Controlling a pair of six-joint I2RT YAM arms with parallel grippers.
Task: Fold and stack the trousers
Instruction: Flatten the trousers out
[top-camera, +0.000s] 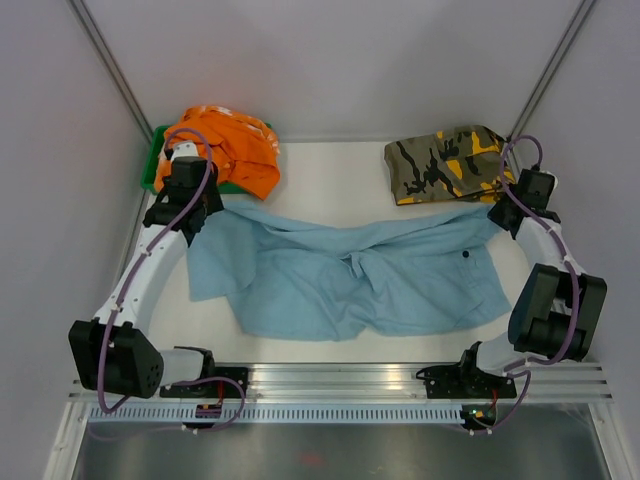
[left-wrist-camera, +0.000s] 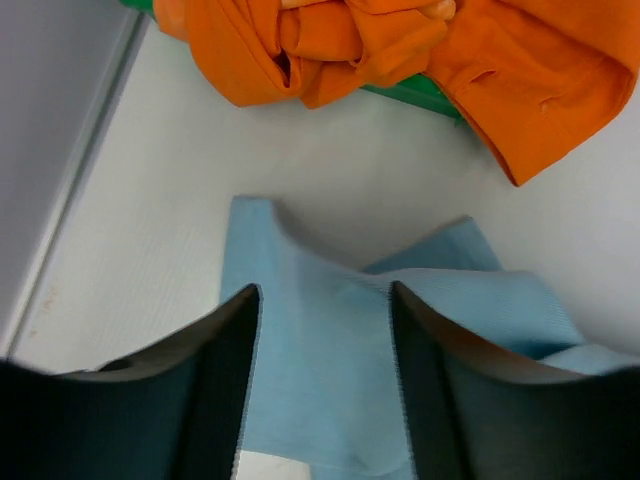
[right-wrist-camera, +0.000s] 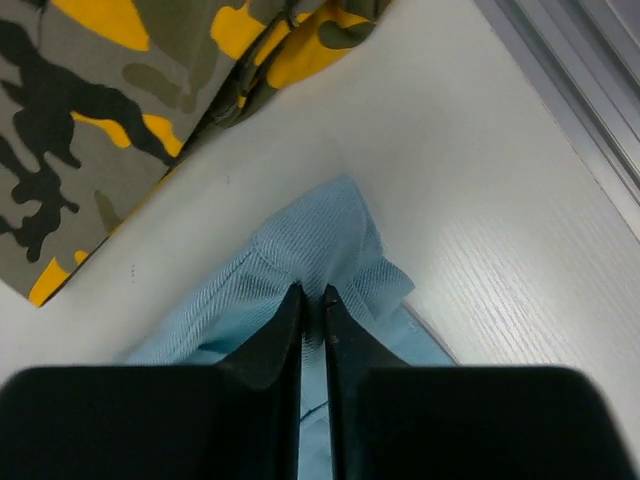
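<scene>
Trousers (top-camera: 400, 280) spread, camouflage garment (top-camera: 445, 165) far right, orange garment (top-camera: 240, 155) far left

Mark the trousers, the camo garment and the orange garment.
trousers (top-camera: 340, 275): top external view, middle of the blue cloth.
camo garment (top-camera: 440, 165): top external view, its centre.
orange garment (top-camera: 235, 155): top external view, centre of the heap.

On table (top-camera: 330, 175): trousers (top-camera: 350, 275) spread across centre. Crumpled garment (top-camera: 235, 150) behind at left, spilling from bin (top-camera: 150, 172). Folded garment (top-camera: 445, 165) behind at right. Left gripper (left-wrist-camera: 322, 300) at trousers' far-left corner, right gripper (right-wrist-camera: 312, 295) at far-right corner.
</scene>
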